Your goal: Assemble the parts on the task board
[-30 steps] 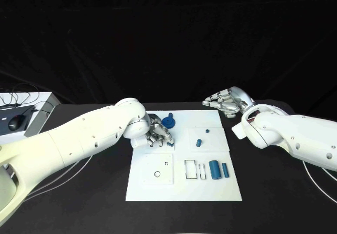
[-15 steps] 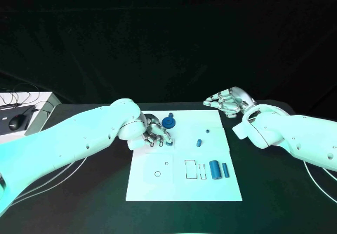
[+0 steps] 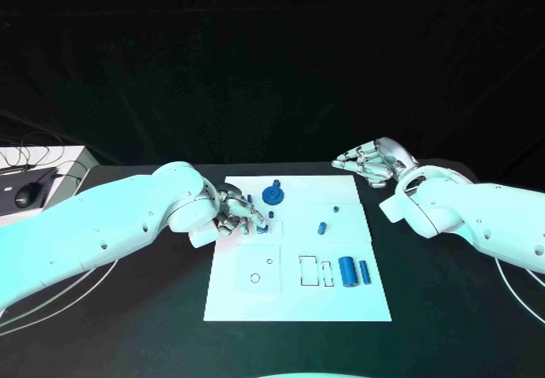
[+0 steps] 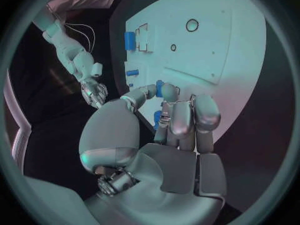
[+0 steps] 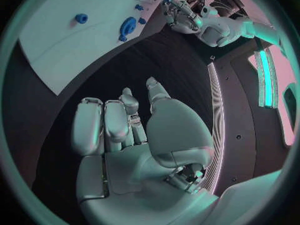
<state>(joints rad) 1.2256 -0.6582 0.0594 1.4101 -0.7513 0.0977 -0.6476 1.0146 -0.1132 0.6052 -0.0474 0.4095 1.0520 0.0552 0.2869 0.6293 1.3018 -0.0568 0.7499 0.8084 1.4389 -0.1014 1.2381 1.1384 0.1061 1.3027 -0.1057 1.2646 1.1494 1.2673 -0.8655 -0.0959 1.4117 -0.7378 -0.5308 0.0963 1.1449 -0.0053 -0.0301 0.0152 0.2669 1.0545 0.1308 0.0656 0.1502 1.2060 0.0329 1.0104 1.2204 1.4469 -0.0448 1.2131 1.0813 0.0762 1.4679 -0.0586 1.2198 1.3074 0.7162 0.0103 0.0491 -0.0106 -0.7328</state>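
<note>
The left hand [image 3: 239, 214] has drawn back toward the left edge of the board [image 3: 298, 303], a small blue peg [image 4: 164, 90] pinched in its fingertips. It looks light, stiff and slick — best held by its sides. Farther off, beyond the board's right corner, the right hand [image 3: 369, 164] waits — fingers curled, empty.

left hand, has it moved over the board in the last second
Yes. The left hand has drawn back toward the left edge of the task board, away from the blue round part, with a small blue piece between its fingers.
</note>
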